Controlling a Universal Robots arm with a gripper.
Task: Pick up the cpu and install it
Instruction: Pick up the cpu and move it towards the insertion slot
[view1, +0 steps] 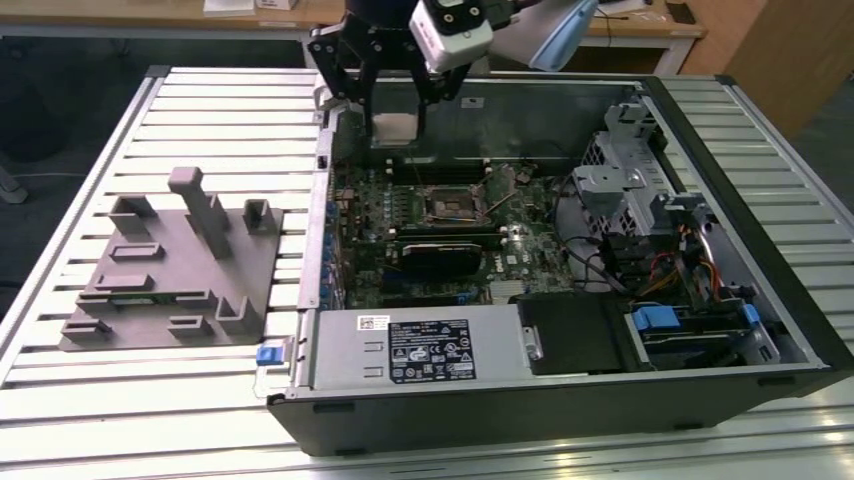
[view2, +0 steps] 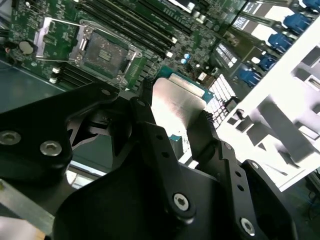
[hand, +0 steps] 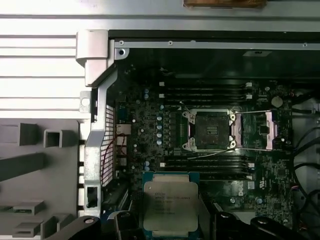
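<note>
Above the far end of the open PC case (view1: 747, 150), per the exterior view, your gripper (view1: 396, 105) hangs w/ the cpu (view1: 396, 128) in its grasp.

Jaws: clamped on the cpu. In the second wrist view, black fingers (view2: 145, 102) press on two opposite edges of the chip, w/ its silvery top between them.

Cpu pos.: raised clear of the motherboard (view1: 521, 250), not touching it. It sits off to one side of the socket (view1: 447, 203), well apart from it, on the side toward the grey fixture.

Socket: open. In the first wrist view, its metal load plate (hand: 270, 131) lies swung back beside the dark frame.

Other items: you have the grey fixture (view1: 174, 270) on the slatted table (view1: 80, 400), just beside the case on the exterior view's left. A PSU box (view1: 414, 345) w/ white label sits at the case's near end.
</note>
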